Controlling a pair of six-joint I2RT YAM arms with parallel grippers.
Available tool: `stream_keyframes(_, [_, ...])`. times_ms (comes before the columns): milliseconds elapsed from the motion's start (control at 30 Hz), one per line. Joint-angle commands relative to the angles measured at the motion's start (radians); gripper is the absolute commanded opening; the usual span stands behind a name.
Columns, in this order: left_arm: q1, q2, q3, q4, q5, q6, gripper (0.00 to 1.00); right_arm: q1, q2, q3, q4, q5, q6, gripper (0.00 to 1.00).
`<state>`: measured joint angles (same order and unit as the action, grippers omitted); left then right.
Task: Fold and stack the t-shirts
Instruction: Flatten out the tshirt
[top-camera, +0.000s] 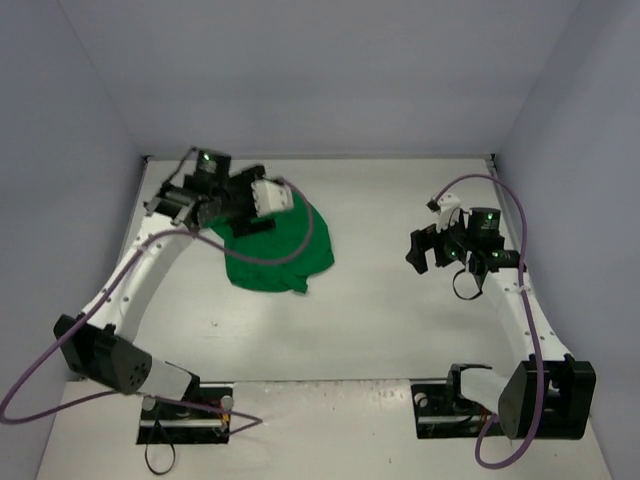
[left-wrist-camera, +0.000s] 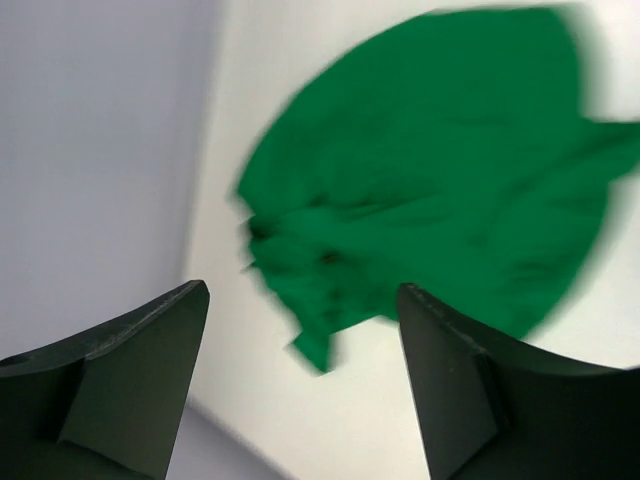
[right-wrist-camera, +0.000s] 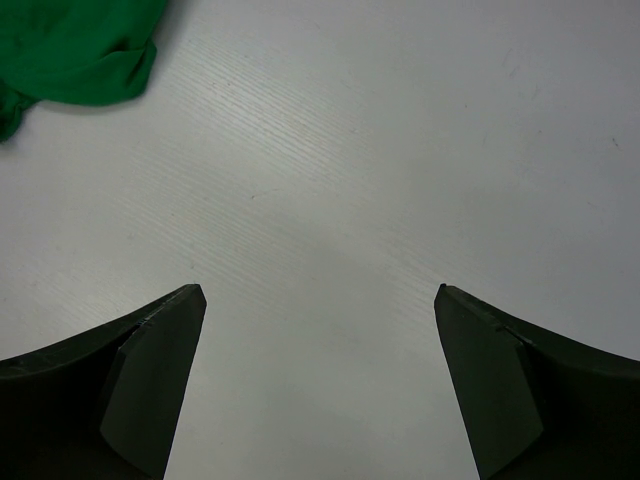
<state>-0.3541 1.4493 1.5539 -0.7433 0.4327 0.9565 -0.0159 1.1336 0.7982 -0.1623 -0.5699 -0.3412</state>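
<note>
The bright-green t-shirt (top-camera: 280, 250) lies crumpled in a rounded heap at the back left of the table. In the left wrist view, which is blurred, the t-shirt (left-wrist-camera: 440, 170) fills the upper right, and a small tail of cloth points down towards the gap between the jaws. My left gripper (top-camera: 252, 212) (left-wrist-camera: 302, 290) hovers over the shirt's far-left edge, open, with some cloth and bare table visible between its fingers. My right gripper (top-camera: 422, 250) (right-wrist-camera: 315, 290) stands open well to the right of the t-shirt, over bare table. The right wrist view catches just a corner of the t-shirt (right-wrist-camera: 80, 50) at top left.
The white table (top-camera: 380, 320) is boxed in by pale walls at the back and both sides. The back wall is close beside the left gripper. Purple cables (top-camera: 300, 235) loop from each wrist, and the left one drapes over the shirt.
</note>
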Motion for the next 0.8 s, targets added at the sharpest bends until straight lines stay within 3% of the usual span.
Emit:
stream_keyframes(0, [-0.165,0.042,-0.127,-0.223,0.150,0.016,0.69,0.010,0.032,0.024,0.021,-0.041,0.013,0.97])
stream_keyframes(167, [-0.261,0.146,-0.141,-0.237,0.143,0.034,0.67,0.010,0.039,0.019,0.020,-0.041,0.011,0.97])
stream_keyframes(533, [-0.287,0.361,-0.007,-0.324,0.166,0.300,0.58,0.010,0.057,0.021,0.023,-0.039,0.010,0.97])
stream_keyframes(767, [-0.300,0.486,0.054,-0.347,0.130,0.355,0.56,0.010,0.051,0.019,0.021,-0.027,0.006,0.97])
